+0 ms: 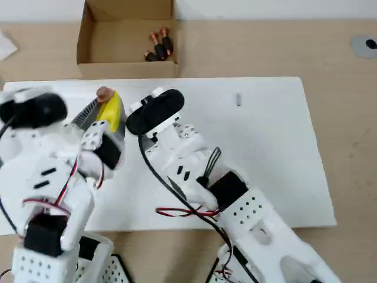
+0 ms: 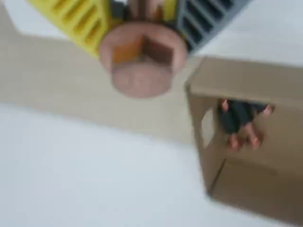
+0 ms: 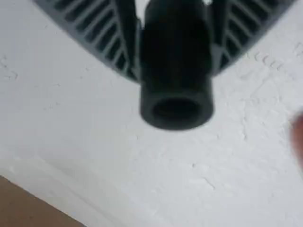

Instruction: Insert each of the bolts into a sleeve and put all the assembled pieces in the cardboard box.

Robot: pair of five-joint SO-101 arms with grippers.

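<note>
Between your left jaws of ribbed yellow and grey plastic sits a bolt (image 2: 142, 59) of matt, copper-toned plastic. Your right jaws, ribbed grey plastic, hold a smooth black sleeve (image 3: 176, 71) with a dull sheen. Beneath them the white board (image 3: 94, 156) looks finely rough; the cardboard box (image 1: 126, 69) is matt, the tabletop (image 1: 265, 47) pale wood-grain.

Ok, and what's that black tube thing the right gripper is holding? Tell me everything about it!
The sleeve is a short black tube, matte like plastic or rubber, with a round hollow opening at its free end. The opening looks dark and empty. The right gripper is shut on it, with its grey ribbed fingers pressing on both sides. The sleeve seems to hang just above the white board, with its open end pointing away from the gripper.
</note>
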